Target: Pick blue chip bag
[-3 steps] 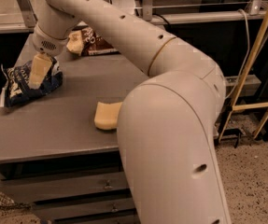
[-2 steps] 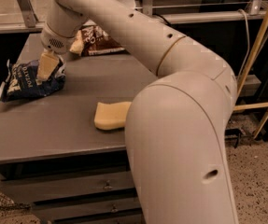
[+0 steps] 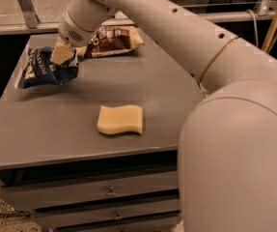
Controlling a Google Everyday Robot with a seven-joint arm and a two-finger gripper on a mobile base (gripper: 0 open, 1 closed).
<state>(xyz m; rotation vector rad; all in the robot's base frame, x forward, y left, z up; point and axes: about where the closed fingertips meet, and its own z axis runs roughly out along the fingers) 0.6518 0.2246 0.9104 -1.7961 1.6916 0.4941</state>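
Note:
The blue chip bag (image 3: 39,69), crumpled dark blue foil with white lettering, is at the far left of the grey table (image 3: 56,124). My gripper (image 3: 62,55) comes down from the white arm onto the bag's upper right part. One tan finger (image 3: 61,53) presses into the foil and the gripper is shut on the bag. The bag looks raised a little off the tabletop, its left end hanging lower.
A tan-and-brown chip bag (image 3: 114,38) lies at the table's back, just right of the gripper. A yellow sponge (image 3: 120,119) lies near the front middle. My white arm (image 3: 234,129) fills the right side. Drawers (image 3: 110,192) are below the tabletop.
The gripper has moved up and toward the back of the table, and the blue chip bag has come with it. The sponge and the tan bag stay put.

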